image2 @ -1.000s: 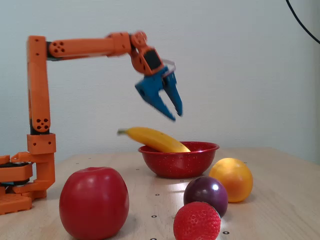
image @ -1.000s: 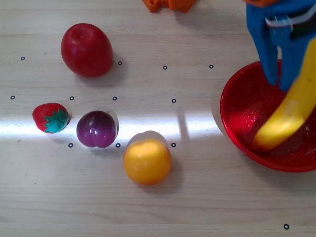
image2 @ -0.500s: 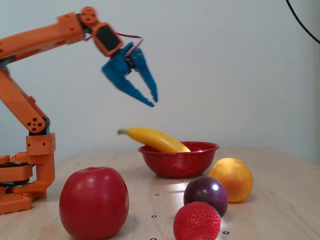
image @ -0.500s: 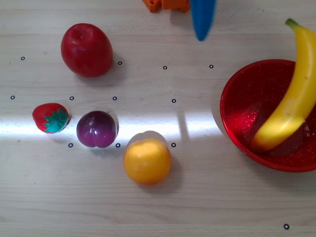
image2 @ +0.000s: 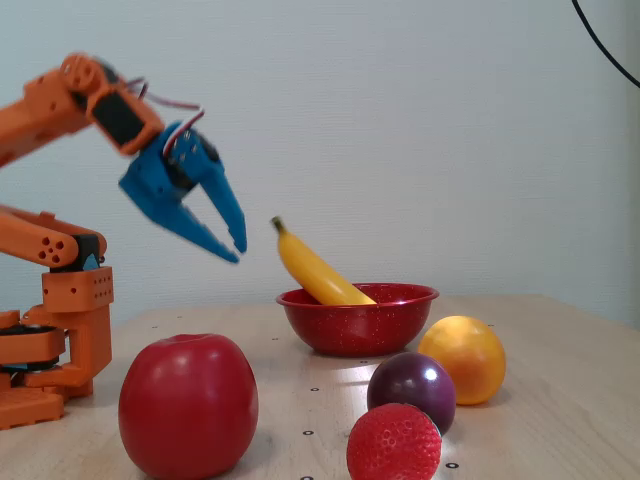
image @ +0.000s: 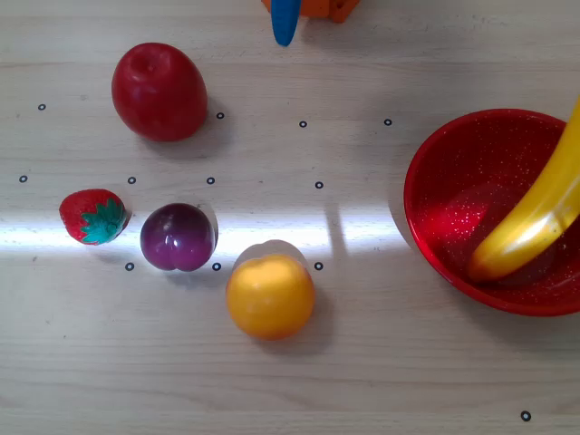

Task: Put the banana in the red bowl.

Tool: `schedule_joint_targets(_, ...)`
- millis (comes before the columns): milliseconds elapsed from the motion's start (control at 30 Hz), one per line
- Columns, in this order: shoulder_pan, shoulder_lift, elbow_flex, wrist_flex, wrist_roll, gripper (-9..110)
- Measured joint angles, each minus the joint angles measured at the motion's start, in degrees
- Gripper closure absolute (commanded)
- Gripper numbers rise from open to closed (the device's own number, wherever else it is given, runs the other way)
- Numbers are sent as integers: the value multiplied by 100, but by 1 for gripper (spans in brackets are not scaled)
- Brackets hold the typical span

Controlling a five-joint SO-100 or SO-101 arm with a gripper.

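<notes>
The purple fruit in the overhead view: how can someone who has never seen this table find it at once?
Start at the red bowl on the right of the overhead view, then go left past the round orange fruit. The purple plum lies next, beside the strawberry. It is the only dark, glossy purple ball.

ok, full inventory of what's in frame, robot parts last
banana: 1, yellow, lower end in the bowl, leaning over its rim
bowl: 1, red, glittery inside, right side of overhead view
apple: 1, red, upper left in overhead view
strawberry: 1, red with green leaves, far left
plum: 1, purple, right of the strawberry
orange fruit: 1, orange-yellow, between plum and bowl
table: 1, light wood, small black ring marks
arm: 1, orange, left in fixed view
gripper: 1, blue, open, empty, raised beside the banana
</notes>
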Motion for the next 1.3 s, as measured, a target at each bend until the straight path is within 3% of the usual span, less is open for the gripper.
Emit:
schedule_joint_targets(267,-62,1354,2136,-1257,0,101)
schedule_joint_targets(533,141,2602,3911,-1731,-246,101)
schedule_joint_targets(767,492,2628,4280,-2452,-360,101)
schedule_joint_targets(1300,738,2628,4307,-2118,-765,101)
